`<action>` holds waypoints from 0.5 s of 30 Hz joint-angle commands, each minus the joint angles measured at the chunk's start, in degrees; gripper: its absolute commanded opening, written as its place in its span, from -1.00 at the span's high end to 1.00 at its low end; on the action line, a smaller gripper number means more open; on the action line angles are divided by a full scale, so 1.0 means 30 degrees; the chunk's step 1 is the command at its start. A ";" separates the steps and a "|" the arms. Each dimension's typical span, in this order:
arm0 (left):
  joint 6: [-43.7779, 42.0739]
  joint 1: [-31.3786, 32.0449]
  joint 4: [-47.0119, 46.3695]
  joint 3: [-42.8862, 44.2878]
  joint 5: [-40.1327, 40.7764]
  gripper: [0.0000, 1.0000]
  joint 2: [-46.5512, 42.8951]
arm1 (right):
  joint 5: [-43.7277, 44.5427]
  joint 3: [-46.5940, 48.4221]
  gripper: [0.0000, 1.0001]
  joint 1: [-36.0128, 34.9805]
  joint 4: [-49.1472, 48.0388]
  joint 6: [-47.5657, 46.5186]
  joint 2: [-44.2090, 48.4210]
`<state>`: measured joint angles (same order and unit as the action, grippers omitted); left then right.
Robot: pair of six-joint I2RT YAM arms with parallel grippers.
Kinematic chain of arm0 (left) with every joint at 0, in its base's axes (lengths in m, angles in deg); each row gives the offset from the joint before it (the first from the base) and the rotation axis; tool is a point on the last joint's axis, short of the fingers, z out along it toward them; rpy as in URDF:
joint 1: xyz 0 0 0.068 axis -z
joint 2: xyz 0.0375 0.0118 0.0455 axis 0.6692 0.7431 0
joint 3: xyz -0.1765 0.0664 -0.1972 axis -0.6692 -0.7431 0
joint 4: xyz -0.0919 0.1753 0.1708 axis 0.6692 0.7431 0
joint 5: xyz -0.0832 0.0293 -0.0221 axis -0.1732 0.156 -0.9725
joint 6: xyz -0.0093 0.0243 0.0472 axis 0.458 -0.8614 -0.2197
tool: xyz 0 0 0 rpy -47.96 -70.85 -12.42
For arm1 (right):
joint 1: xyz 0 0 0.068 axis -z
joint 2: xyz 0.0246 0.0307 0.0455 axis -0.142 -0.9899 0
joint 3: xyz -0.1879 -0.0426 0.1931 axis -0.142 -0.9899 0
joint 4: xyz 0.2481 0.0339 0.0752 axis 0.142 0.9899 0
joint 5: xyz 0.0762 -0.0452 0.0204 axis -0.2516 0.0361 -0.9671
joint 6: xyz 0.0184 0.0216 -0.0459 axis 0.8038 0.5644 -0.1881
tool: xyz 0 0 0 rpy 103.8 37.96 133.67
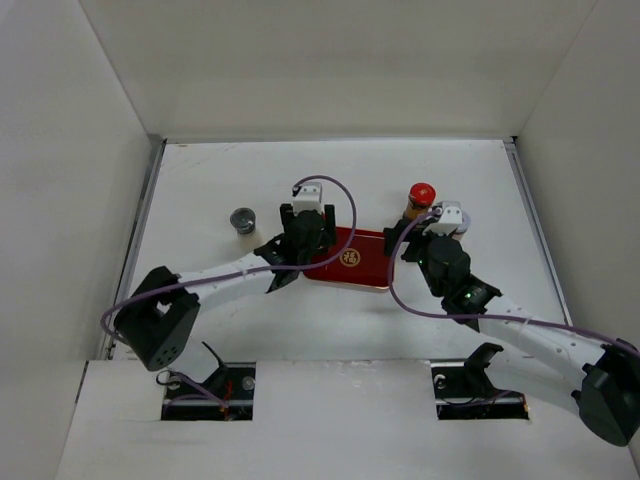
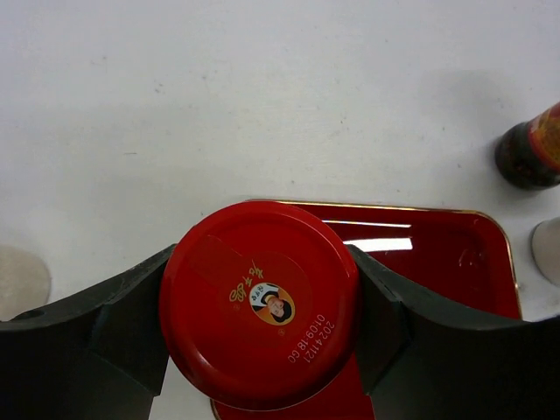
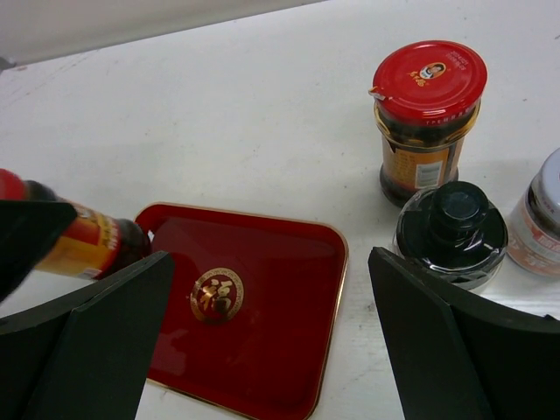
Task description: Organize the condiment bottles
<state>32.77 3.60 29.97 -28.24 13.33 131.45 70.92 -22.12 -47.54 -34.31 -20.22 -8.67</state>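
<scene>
My left gripper (image 2: 260, 299) is shut on the round red cap of a condiment bottle (image 2: 262, 262), one jaw on each side, at the left end of the red tray (image 2: 437, 254). In the top view this gripper (image 1: 300, 240) hides the bottle. Another red-capped bottle (image 1: 420, 196) stands behind the tray, and a grey-capped one (image 1: 243, 218) stands to the left. My right gripper (image 3: 269, 262) is open and empty over the tray (image 3: 262, 350). Near it are a red-capped bottle (image 3: 429, 114), a black-capped one (image 3: 452, 229) and a silver-white-capped one.
The flat red tray (image 1: 352, 262) with a gold emblem lies mid-table between the two arms. White walls close off the table on the left, back and right. Purple cables loop over both arms.
</scene>
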 commanded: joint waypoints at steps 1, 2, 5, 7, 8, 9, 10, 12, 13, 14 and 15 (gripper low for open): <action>-0.0474 -0.0216 -0.3834 0.2091 -0.0509 0.28 0.0439 | 0.0003 0.0377 -1.00 0.0045 -0.1261 0.0216 0.0191; -0.0534 -0.0304 -0.3922 0.2326 -0.0597 0.28 0.0820 | -0.0113 0.0376 -1.00 0.0103 -0.1291 0.0245 0.0191; -0.0564 -0.0334 -0.4069 0.2591 -0.0656 0.28 0.1759 | 0.0031 0.0435 -1.00 0.0045 -0.1057 0.0129 0.0307; -0.0535 -0.0334 -0.4186 0.2592 -0.0715 0.27 0.2170 | -0.0084 0.0231 -1.00 0.0219 -0.1261 0.0245 0.0513; -0.0564 -0.0305 -0.4216 0.2592 -0.0715 0.27 0.2375 | -0.0085 0.0230 -1.00 0.0307 -0.1204 0.0275 0.0542; -0.0564 -0.0276 -0.4216 0.2592 -0.0628 0.25 0.2580 | -0.0114 0.0259 -1.00 0.0337 -0.1088 0.0275 0.0543; -0.0564 -0.0246 -0.4361 0.2563 -0.0598 0.23 0.2785 | -0.0027 0.0288 -1.00 0.0251 -0.1058 0.0217 0.0543; -0.0564 -0.0392 -0.4741 0.2504 -0.0510 0.21 0.3166 | -0.0026 0.0201 -1.00 0.0250 -0.1261 0.0274 0.0572; -0.0593 -0.0421 -0.4917 0.2504 -0.0481 0.20 0.3284 | -0.0113 0.0229 -1.00 0.0337 -0.1262 0.0304 0.0514; -0.0593 -0.0422 -0.5064 0.2504 -0.0480 0.17 0.3401 | -0.0085 0.0288 -1.00 0.0280 -0.1117 0.0275 0.0397; -0.0593 -0.0422 -0.5182 0.2504 -0.0451 0.15 0.3460 | 0.0031 0.0346 -1.00 0.0250 -0.1058 0.0159 0.0367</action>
<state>31.00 2.77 23.30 -24.22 11.12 142.51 70.90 -22.12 -47.01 -35.07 -19.96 -8.10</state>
